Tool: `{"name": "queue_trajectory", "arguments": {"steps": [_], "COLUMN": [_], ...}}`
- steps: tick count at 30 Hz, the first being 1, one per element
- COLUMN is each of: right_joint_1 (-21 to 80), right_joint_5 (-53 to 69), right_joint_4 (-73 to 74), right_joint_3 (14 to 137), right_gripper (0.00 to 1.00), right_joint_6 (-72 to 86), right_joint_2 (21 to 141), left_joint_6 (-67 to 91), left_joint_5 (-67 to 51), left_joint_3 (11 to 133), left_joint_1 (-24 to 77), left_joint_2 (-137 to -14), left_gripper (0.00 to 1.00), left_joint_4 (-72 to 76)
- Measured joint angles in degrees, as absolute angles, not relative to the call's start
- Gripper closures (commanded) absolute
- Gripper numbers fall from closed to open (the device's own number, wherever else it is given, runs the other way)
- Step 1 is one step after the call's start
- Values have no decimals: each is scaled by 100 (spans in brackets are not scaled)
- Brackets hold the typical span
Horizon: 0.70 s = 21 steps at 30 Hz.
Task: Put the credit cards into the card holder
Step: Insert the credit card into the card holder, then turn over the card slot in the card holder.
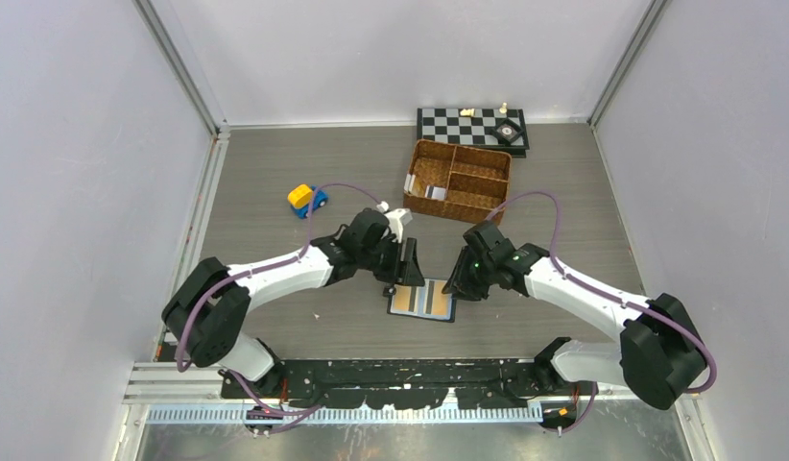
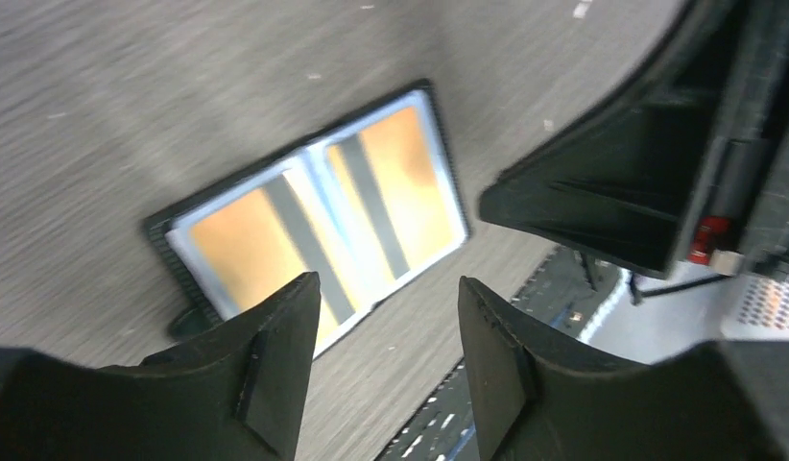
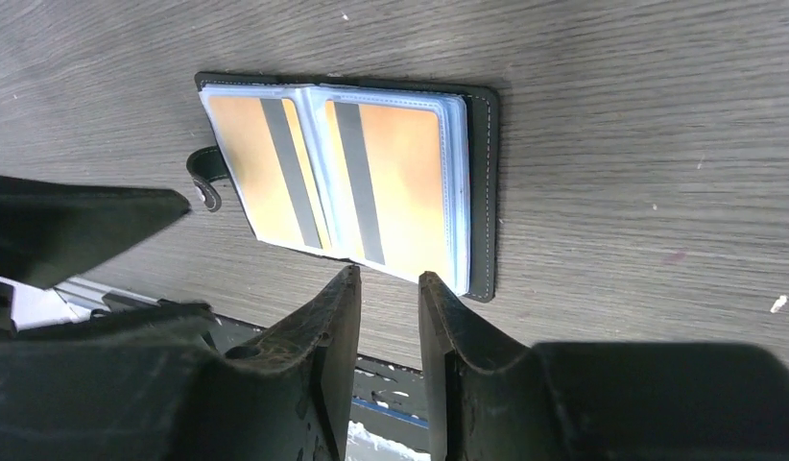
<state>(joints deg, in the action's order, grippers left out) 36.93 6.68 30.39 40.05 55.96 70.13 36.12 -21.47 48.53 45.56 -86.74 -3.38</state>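
Card holder (image 3: 482,192) lying open, left hand (image 2: 386,283), right hand (image 3: 388,274) flanking its edges, both apart

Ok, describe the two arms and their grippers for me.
The left arm and right arm have white links, black joints and a looping purple cable each. The left gripper and right gripper have black, wedge-shaped fingers.

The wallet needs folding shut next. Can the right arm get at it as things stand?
Probably yes: the right gripper hangs open just beside the card holder, with nothing between them.
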Motion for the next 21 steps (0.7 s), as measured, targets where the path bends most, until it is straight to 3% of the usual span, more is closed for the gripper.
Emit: {"name": "queue_trajectory", "arguments": {"steps": [8, 21], "right_joint_1": [3691, 3691], "right_joint_5": [838, 886], "right_joint_4": [2539, 2265], "right_joint_3": [3634, 3470], "right_gripper": [66, 67], "right_joint_6": [5765, 5846], "right_joint_2": [7161, 7415], "left_joint_6": [3197, 3074], "left_joint_5": [-1208, -805], "left_joint_3": [4906, 4906], "left_joint_1": [4344, 4344], "left_joint_2": [-8613, -8790], "left_gripper": [40, 42], "left_joint_4": [-1608, -1975]}}
